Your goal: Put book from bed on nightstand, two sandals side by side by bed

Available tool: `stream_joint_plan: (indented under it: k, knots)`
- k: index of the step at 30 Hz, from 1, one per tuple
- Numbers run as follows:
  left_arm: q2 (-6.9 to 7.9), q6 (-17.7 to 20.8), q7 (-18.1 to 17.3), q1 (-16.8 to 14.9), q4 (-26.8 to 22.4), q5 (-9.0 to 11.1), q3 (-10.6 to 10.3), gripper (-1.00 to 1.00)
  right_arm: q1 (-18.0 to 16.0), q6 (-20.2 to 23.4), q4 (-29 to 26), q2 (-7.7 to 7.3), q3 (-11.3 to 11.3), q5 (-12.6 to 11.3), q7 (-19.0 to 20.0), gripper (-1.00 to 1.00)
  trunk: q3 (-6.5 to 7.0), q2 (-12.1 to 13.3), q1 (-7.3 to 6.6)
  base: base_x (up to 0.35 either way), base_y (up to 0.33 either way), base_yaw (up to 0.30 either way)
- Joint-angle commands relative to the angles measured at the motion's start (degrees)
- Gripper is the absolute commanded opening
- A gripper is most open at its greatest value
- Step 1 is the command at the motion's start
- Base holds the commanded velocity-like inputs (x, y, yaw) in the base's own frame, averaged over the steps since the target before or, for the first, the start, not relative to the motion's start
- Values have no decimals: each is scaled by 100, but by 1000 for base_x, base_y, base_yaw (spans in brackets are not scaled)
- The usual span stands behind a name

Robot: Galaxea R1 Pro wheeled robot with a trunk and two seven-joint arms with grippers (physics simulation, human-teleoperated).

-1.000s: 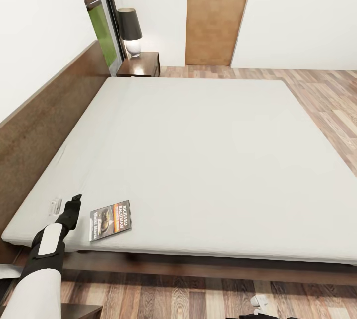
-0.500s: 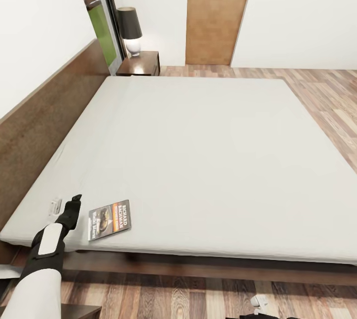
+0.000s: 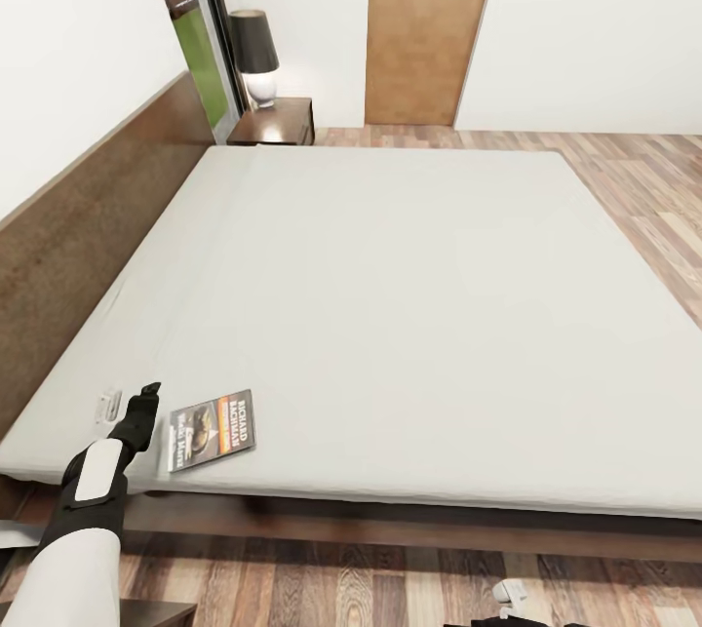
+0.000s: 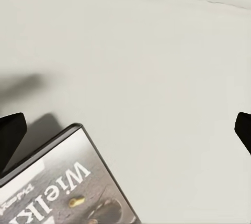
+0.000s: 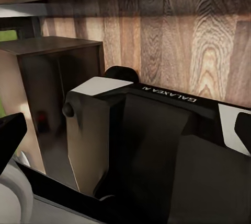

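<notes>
Left hand (image 3: 144, 400) hangs wide open, empty, just beside the book (image 3: 212, 429) — center over it, then close squarely.

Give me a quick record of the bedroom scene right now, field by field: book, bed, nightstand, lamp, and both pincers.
book: thin dark grey paperback with orange band, flat on mattress near the near-left corner
bed: low dark wood-framed bed with pale grey-white mattress
nightstand: small dark brown wooden cabinet, beyond the bed's far-left corner
lamp: black-shaded lamp on white base, standing on nightstand
left pincer: open, over mattress beside book, not touching it
right pincer: fingertips spread, holding nothing
</notes>
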Motion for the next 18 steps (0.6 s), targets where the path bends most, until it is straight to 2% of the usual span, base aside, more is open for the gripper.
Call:
stream_joint_plan:
  k: [1, 5, 13, 18]
  knots:
    - [0, 31, 34, -3, -11, 60, 7, 100, -1, 60, -4, 2, -38, 6, 27, 100, -22, -44, 22, 0, 0, 0]
    - [-3, 31, 34, -3, -11, 60, 7, 100, -2, 60, -4, 2, -38, 6, 27, 100, -94, -204, 110, 0, 0, 0]
    - [2, 31, 34, -3, -11, 60, 7, 100, -1, 60, -4, 2, -38, 6, 27, 100, -94, -204, 110, 0, 0, 0]
    - [0, 31, 33, -3, -11, 60, 7, 100, -2, 60, -4, 2, -38, 6, 27, 100, -184, -405, 220, 0, 0, 0]
